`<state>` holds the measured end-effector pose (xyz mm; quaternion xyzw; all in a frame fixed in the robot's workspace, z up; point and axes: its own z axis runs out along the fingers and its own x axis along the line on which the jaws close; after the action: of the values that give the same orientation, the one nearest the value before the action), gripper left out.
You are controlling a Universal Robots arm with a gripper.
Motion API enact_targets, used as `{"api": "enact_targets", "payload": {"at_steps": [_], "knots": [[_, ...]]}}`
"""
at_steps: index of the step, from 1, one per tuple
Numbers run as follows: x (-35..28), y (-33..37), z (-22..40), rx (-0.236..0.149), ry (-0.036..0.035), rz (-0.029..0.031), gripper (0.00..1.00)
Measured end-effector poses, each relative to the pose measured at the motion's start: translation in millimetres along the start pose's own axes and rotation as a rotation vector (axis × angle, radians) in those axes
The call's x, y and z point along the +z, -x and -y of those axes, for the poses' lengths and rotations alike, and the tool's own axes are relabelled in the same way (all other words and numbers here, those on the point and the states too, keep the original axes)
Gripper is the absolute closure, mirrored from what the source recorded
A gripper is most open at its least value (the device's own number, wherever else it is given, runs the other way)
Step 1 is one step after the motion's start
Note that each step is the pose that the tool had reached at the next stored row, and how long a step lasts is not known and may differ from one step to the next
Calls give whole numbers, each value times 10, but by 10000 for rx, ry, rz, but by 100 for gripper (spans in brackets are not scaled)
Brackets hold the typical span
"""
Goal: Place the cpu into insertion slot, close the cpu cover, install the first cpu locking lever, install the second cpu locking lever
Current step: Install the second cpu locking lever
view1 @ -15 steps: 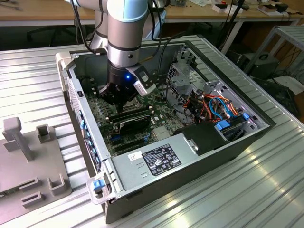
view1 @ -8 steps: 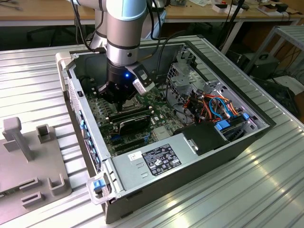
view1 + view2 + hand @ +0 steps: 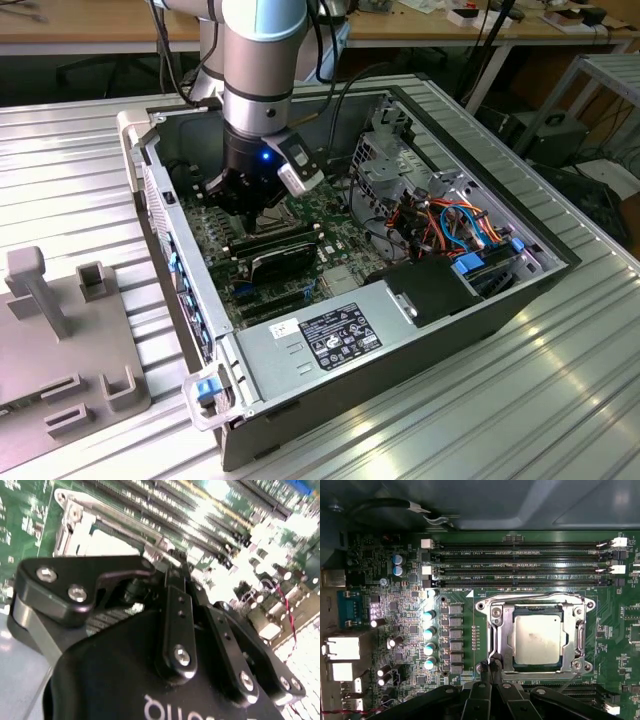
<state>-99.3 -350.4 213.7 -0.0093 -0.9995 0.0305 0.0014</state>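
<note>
Here, we find the cpu [image 3: 538, 639] seated in the insertion slot [image 3: 538, 610], the cpu cover [image 3: 578, 635] lowered to hold it. The pincer [image 3: 491, 666], fingertips drawn together, sits at the socket's corner, seemingly for locking work.

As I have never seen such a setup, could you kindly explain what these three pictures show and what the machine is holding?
The light-grey robot arm reaches into an open black desktop computer case lying on a ribbed metal table; the exterior view watches this from off the arm. Both wrist views come from cameras riding on the arm, looking past its black gripper at the green motherboard. In the first wrist view the silver-grey square cpu sits in the dark-framed insertion slot, with the silvery metal cpu cover down over its edges. The gripper is at the slot's corner; it holds nothing.
</note>
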Motion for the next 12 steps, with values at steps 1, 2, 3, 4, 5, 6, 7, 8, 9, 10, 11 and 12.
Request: {"api": "enact_targets", "payload": {"at_steps": [1, 2, 3, 4, 5, 6, 7, 8, 9, 10, 11, 12], "knots": [[0, 0, 0, 1, 3, 0, 89], [0, 0, 0, 1, 4, 0, 89], [-1, -1, 0, 1, 4, -2, 89], [-3, 0, -1, 0, 5, -3, 89], [-9, 0, -2, -1, 6, -3, 89], [-28, 0, -4, 0, 8, -4, 89], [-56, -1, -4, 0, 8, -5, 89], [-86, -1, -4, 0, 7, -7, 89], [-140, -1, -2, -1, 7, -10, 89], [-168, 0, -2, -1, 8, -14, 89], [-224, 0, -2, -1, 7, -23, 89], [-261, 0, -2, -2, 6, -31, 89]]}}
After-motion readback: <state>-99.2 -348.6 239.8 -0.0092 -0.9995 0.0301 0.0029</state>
